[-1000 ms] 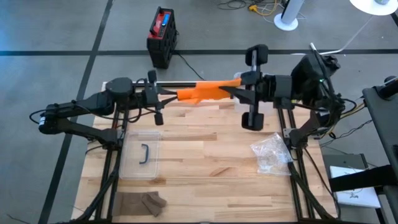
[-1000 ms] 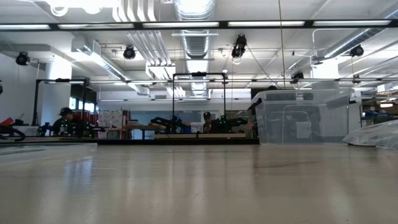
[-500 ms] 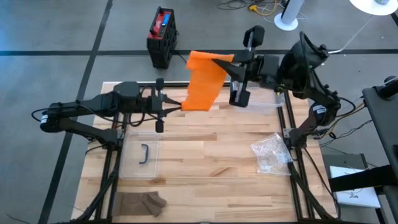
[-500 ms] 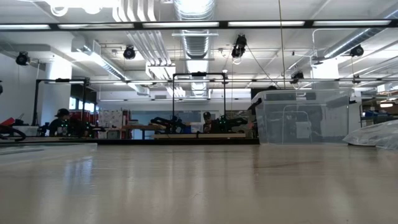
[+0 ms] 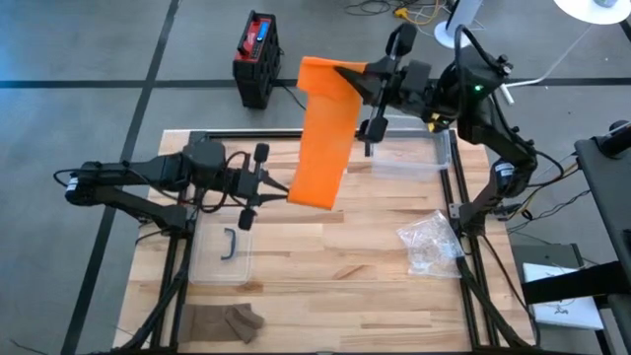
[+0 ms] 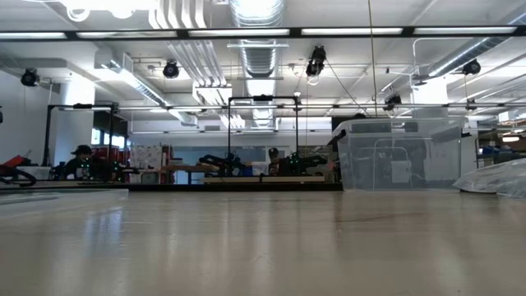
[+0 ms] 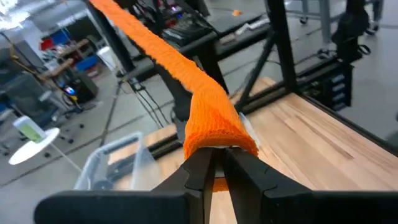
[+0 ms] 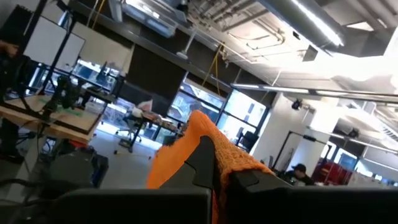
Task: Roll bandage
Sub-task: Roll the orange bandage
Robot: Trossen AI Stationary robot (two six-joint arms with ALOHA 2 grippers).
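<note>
Bandage: the orange bandage [image 5: 326,128] is up in the air above the back half of the table [image 5: 325,266], pulled out flat like a ribbon between the two hands. It touches nothing else.

Long way: the bandage runs from the far end, by the right hand, toward the near end, by the left hand. It leans a little to the left as it comes closer.

Left hand: the left hand [image 5: 264,189] is pinched nearly shut on the near end of the bandage. In the left wrist view the two fingers [image 7: 205,171] squeeze a bunched bit of orange cloth.

Right hand: the right hand [image 5: 357,79] is shut tight on the far end of the bandage, held high past the back edge of the table.

Which is nearer: each hand has one end, so neither has to reach. I think rolling has to start at one end and wind along the long way, and no roll shows yet.

Things around: a clear lid with a dark handle [image 5: 226,244] lies on the table near the left arm. A clear box [image 5: 409,160] sits at the back right. A crinkly plastic bag [image 5: 430,246] lies on the right. A brown cloth [image 5: 223,321] lies at the front left.

In the way: nothing sits between the hands.
</note>
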